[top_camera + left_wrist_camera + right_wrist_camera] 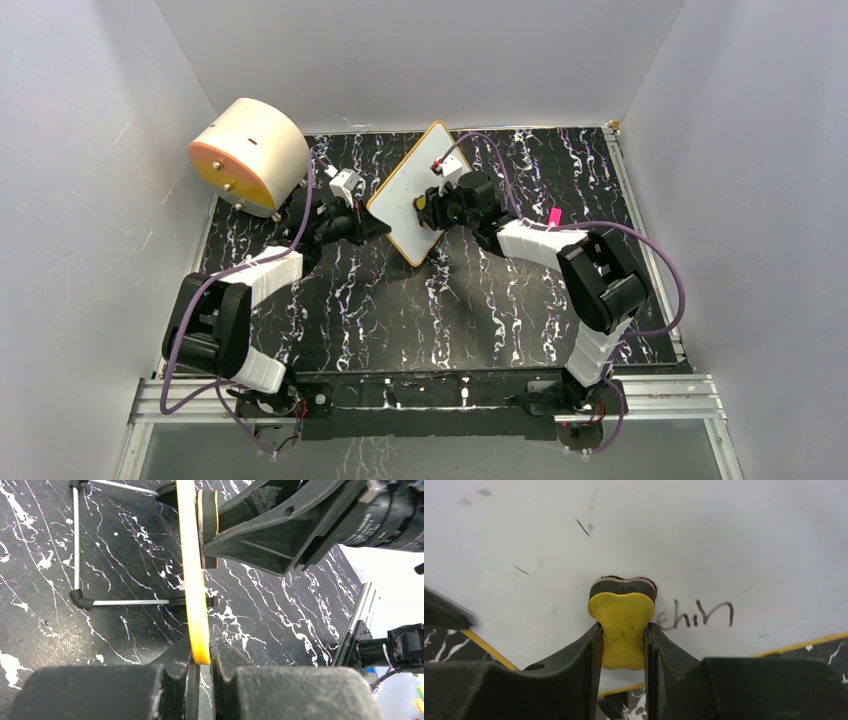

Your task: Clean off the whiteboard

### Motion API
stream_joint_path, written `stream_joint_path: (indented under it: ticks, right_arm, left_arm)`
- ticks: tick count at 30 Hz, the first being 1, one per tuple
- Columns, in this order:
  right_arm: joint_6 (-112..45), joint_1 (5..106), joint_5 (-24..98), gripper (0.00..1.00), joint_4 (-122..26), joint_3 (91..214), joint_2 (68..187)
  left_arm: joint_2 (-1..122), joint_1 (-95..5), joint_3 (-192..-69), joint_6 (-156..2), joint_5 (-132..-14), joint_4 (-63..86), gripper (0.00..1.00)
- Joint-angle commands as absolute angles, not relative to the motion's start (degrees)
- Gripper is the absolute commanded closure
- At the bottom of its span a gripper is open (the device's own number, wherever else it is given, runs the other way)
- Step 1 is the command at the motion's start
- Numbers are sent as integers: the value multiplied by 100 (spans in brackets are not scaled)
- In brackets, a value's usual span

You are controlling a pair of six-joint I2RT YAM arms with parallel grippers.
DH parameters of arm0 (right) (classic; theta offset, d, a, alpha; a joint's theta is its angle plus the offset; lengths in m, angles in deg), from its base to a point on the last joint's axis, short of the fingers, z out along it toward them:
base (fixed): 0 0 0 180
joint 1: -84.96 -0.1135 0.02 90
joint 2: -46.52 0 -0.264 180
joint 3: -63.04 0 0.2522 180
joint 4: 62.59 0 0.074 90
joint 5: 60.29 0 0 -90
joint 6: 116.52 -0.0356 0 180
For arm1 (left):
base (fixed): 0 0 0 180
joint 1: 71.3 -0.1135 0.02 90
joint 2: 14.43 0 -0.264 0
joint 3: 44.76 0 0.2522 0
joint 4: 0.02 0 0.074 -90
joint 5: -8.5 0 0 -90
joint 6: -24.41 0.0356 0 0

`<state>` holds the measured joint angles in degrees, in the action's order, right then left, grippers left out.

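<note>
The whiteboard (410,185), white with a thin tan-orange frame, is held up off the black marbled table, tilted like a diamond. My left gripper (373,226) is shut on its left edge; in the left wrist view the frame (192,580) runs edge-on into the closed fingers (220,650). My right gripper (622,632) is shut on a yellow eraser (622,612), whose dark felt presses on the board's white face (684,535). Dark handwriting (696,615) lies just right of the eraser. A few faint marks (583,527) sit higher up.
A cream cylinder (250,155) with an orange face lies at the back left. A thin wire stand (77,545) is fixed to the back of the board. Grey walls (90,150) close in the left, back and right sides.
</note>
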<state>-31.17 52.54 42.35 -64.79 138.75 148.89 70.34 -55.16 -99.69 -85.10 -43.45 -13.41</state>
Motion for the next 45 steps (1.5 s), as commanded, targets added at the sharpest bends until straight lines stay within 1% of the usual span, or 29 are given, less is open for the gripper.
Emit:
stream_joint_path:
  ticks: [1,4,8,14,18,23,25,28,31,38,45]
  right_arm:
    - [-2997,5471,4165,83,-6524,13460,15195]
    - [-3003,5565,4224,83,-6522,13492,15137]
    - [-2989,5530,4463,82,-6266,13873,15081]
    - [-2927,4967,4582,82,-6160,14187,14906]
    - [-2920,4665,4798,82,-6217,14033,14693]
    - [-2864,4563,4850,82,-6077,13665,14663]
    - [-2827,4561,4789,81,-6101,13439,14457]
    - [-2785,4612,4273,83,-6108,13280,14484]
    - [-2844,4961,4085,83,-6091,13435,14591]
    - [-3012,5721,4165,83,-6210,14082,15094]
    - [-3164,5791,4497,82,-6073,14551,15271]
  left_arm:
    - [7144,-5320,-9929,-8144,-3936,-827,100]
    - [7161,-5319,-9950,-8141,-3947,-814,100]
    - [7194,-5320,-9943,-8197,-3926,-871,100]
    - [7199,-5320,-9978,-8214,-3909,-862,100]
    - [7188,-5317,-9977,-8204,-3915,-836,100]
    - [7207,-5319,-9972,-8229,-3929,-872,100]
    - [7214,-5313,-9974,-8238,-3929,-889,100]
    - [7223,-5305,-9963,-8239,-3931,-885,100]
    - [7216,-5314,-9980,-8223,-3922,-848,100]
    - [7169,-5313,-10013,-8107,-3897,-696,100]
    - [7221,-5311,-9990,-8175,-3875,-798,100]
